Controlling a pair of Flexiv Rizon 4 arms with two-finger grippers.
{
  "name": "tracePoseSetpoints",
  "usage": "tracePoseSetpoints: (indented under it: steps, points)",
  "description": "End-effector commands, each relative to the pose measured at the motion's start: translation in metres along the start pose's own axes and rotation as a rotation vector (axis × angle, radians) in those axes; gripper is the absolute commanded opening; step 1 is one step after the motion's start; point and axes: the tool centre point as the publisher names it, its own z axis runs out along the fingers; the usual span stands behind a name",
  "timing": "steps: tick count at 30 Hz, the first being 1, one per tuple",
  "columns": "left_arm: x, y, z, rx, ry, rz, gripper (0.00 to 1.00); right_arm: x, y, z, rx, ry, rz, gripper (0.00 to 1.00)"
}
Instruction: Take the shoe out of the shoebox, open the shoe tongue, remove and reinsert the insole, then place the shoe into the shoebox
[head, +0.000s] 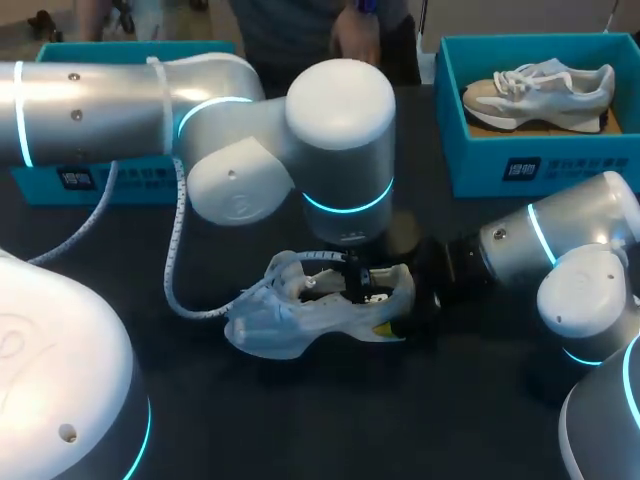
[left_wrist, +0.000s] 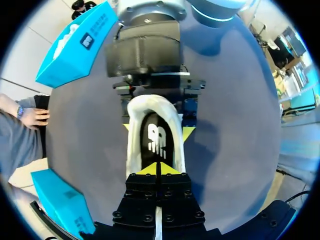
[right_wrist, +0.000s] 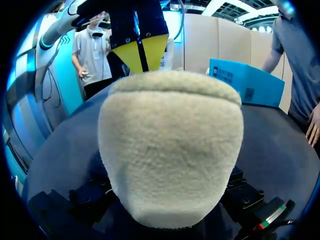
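A white shoe (head: 290, 320) lies on its sole in the middle of the black table, toe to the left. My left gripper (head: 355, 290) comes straight down over its opening. In the left wrist view its yellow tips (left_wrist: 159, 169) are shut together over the black insole (left_wrist: 156, 140). I cannot tell whether they pinch it. My right gripper (head: 405, 305) holds the heel from the right, with a yellow fingertip (left_wrist: 189, 133) pressed on each side. In the right wrist view the fuzzy heel (right_wrist: 170, 150) hides its own fingers, and the left gripper (right_wrist: 141, 52) shows beyond.
A blue shoebox (head: 450, 120) at the back right holds a second, grey-and-white shoe (head: 540, 85). Another blue shoebox (head: 90, 180) stands at the back left behind my left arm. A white cable (head: 180, 270) loops down from that arm to the table.
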Motion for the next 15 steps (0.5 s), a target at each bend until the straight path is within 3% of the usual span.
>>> tracePoseSetpoints:
  steps: [1,15]
  points:
    - [-0.001,0.003,0.017,0.028,0.059,0.023,0.0,-0.002,0.0,0.002,0.004,0.0,0.001,0.0]
    - [0.008,0.009,0.039,0.016,0.133,0.086,0.0,-0.002,0.0,0.002,0.004,0.0,0.001,0.0]
